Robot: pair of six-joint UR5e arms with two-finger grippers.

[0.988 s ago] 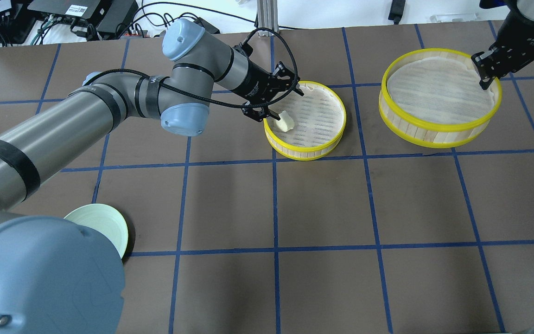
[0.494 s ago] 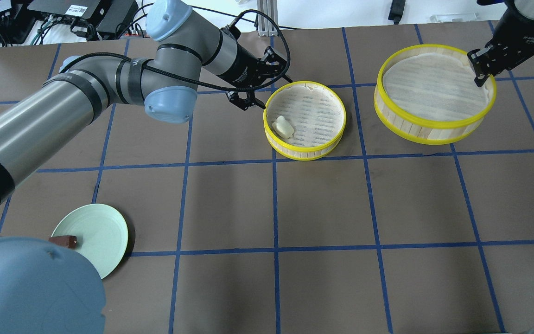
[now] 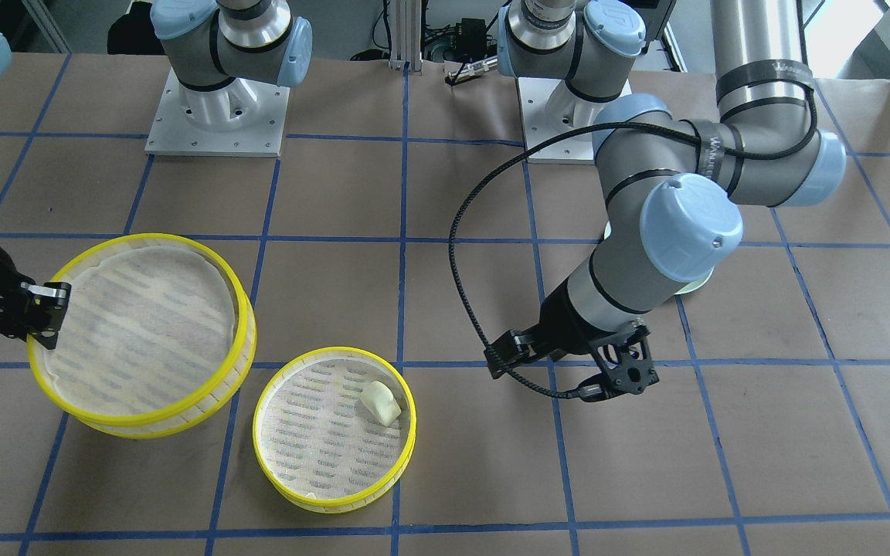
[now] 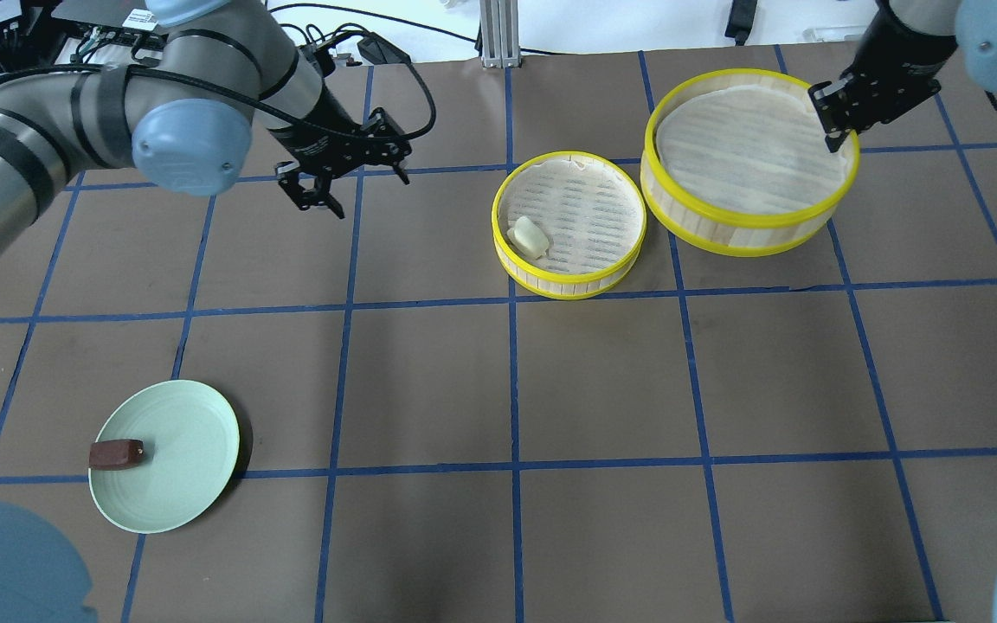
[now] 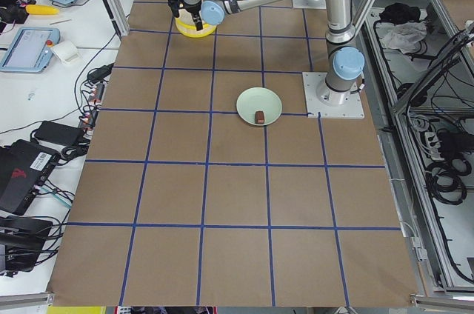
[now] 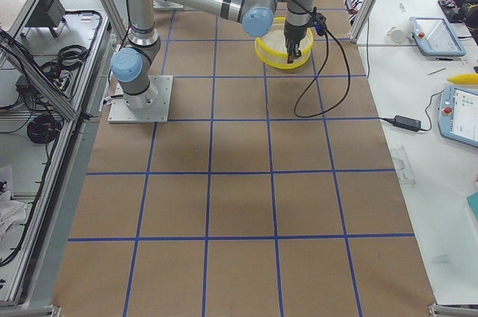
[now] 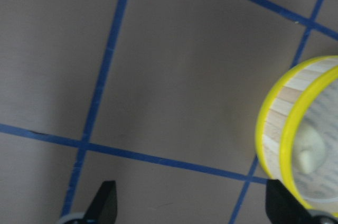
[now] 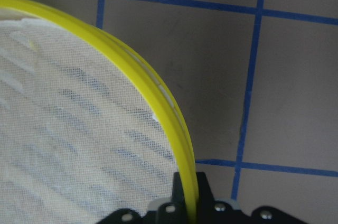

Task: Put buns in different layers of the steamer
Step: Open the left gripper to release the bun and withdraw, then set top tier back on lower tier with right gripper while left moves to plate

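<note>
Clock directions refer to the overhead view, with 12 o'clock pointing away from the robot.

1. The resting tray (image 4: 569,279), a yellow-rimmed steamer layer, is sitting on the table (image 4: 602,389) just past centre toward 12 o'clock. The cream-white bun (image 4: 529,235) is lying inside it on the mesh, close to the wall at 8 o'clock.
2. The held tray (image 4: 749,227), a second yellow-rimmed layer with nothing on its mesh, is hanging in the air just beside the resting tray at its 2 o'clock. The right gripper (image 4: 832,130) is clenching its rim at 2 o'clock. The right wrist view is showing the yellow rim passing between the fingers.
3. The left gripper (image 4: 350,183) is hovering over bare table at 9 o'clock from the resting tray, well apart from it. It is released. The left wrist view is showing both fingertips spread wide with nothing between them.
4. The reddish-brown bun (image 4: 116,453) is lying on the green plate (image 4: 204,433) at the plate's 9 o'clock edge. The plate is sitting at the table's 8 o'clock, well apart from both trays.
</note>
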